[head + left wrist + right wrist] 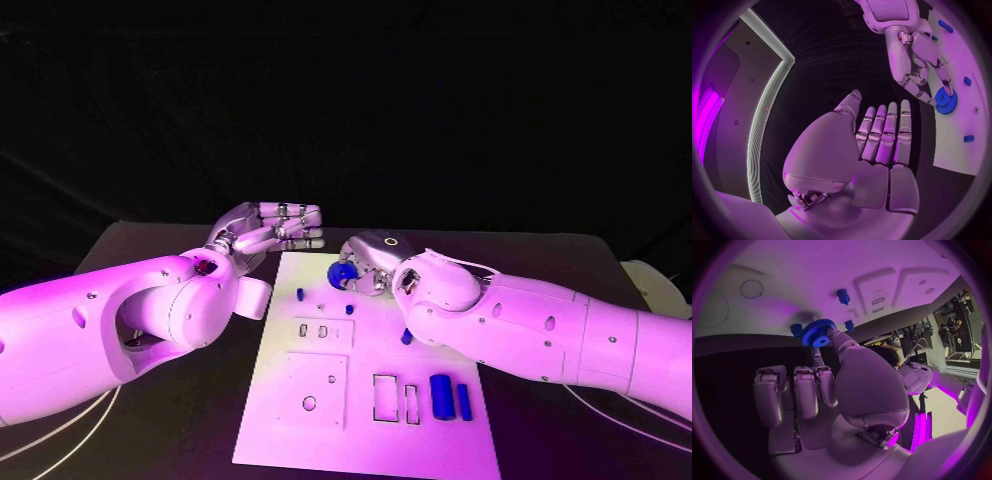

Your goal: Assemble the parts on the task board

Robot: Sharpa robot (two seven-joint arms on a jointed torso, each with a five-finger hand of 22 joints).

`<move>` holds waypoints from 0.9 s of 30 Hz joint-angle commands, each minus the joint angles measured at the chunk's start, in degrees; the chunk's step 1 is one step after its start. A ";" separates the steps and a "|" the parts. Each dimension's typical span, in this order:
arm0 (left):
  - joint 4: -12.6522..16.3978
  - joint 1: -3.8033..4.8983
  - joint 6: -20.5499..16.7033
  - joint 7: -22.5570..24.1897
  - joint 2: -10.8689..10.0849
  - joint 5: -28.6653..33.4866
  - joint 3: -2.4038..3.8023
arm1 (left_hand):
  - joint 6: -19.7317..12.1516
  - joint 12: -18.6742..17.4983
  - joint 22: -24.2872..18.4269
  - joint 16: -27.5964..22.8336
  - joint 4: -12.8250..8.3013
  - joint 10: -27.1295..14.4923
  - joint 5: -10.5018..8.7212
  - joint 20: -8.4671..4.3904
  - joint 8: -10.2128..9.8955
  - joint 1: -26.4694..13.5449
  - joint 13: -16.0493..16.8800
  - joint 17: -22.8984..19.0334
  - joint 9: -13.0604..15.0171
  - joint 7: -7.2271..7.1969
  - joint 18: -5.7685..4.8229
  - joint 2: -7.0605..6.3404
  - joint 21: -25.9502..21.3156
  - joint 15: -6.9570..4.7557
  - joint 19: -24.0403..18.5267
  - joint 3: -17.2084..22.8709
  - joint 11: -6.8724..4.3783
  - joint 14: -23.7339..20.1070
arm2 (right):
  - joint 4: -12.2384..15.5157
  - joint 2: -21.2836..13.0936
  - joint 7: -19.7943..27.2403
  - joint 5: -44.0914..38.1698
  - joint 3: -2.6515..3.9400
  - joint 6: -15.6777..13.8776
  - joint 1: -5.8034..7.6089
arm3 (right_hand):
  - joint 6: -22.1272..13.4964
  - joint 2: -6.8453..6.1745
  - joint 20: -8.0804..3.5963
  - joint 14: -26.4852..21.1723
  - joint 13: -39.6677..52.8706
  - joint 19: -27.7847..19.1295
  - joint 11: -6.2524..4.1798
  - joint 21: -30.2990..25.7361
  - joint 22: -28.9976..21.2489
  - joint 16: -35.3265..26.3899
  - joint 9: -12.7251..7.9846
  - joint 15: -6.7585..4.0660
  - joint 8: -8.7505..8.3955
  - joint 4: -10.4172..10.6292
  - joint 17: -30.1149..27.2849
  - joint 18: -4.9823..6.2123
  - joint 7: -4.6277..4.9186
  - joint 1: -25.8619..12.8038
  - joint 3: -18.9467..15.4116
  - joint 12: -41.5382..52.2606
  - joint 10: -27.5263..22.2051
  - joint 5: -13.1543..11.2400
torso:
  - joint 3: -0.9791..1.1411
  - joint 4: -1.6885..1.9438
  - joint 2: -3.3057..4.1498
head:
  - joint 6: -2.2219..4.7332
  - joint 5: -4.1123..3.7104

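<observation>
Right hand (369, 262) pinches a blue gear (343, 274) at its fingertips, the other fingers curled under; in the right wrist view the gear (818, 333) sits toothed and flat-on against the thumb tip, just above the far end of the task board (339, 400). A short blue peg (842, 296) stands on the board near the gear, with a second small blue piece (796, 329) right beside the gear's rim; whether the gear already touches the board I cannot tell. Left hand (270, 228) holds nothing, fingers straight and together, hovering over the black table (144, 245) just off the board's far left corner. Two blue cylinders (443, 396) lie near the board's near right edge, beside rectangular cut-outs. Judged step: seating the gear on its post at the far end. Next move likely calls for lining the gear's bore over the post, keeping it level, then lowering before the pinch lets go; a tilted gear could jam or slip.
</observation>
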 commanded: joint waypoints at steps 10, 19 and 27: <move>-0.20 0.08 0.86 0.26 0.33 -0.27 0.06 | -0.42 -0.38 -0.09 -0.39 -0.31 -0.28 -0.10 -0.07 -0.28 0.10 -0.07 -0.07 -0.06 0.79 0.71 0.27 0.22 0.27 0.25 0.05 0.11 0.01 | -0.70 0.40 -0.87 -0.96 -0.15 2.06 -0.38 | 2.61 0.42 -0.38 5.68 9.29 4.45 -0.44 0.07 12.98 0.32 0.60 -0.42 0.22 0.05 13.37 -0.63 -2.34 -0.06 0.41 0.09 1.41 0.26 | 0.04 -0.05 -0.06 | -0.50 0.16; -0.14 0.08 0.91 0.27 0.36 -0.34 0.06 | -0.44 -0.41 -0.10 -0.45 -0.35 -0.32 -0.10 -0.06 -0.32 0.13 -0.07 -0.07 -0.06 0.82 0.71 0.31 0.21 0.29 0.23 0.06 0.13 -0.02 | -1.73 0.85 -0.83 -0.76 -0.22 2.74 -0.78 | 2.54 0.12 -0.41 5.64 8.97 4.26 -0.40 -0.10 12.76 0.26 0.56 -0.42 -0.02 0.06 13.22 -0.57 -2.28 -0.41 0.63 -0.17 1.14 0.33 | 0.03 0.03 -0.03 | -0.59 0.27; -0.18 0.08 0.88 0.25 0.34 -0.36 0.06 | -0.44 -0.41 -0.10 -0.45 -0.35 -0.32 -0.10 -0.06 -0.32 0.13 -0.07 -0.07 -0.06 0.82 0.71 0.31 0.21 0.29 0.23 0.06 0.13 -0.02 | -2.35 1.04 -0.58 -0.44 -0.26 2.46 -1.00 | 0.44 -1.37 -0.12 5.61 8.13 3.99 0.36 -0.37 12.45 0.21 -0.09 0.11 -2.09 0.68 13.08 -0.48 -1.35 -2.57 0.48 -0.84 0.39 -2.13 | -0.04 -0.06 -0.09 | -0.77 0.51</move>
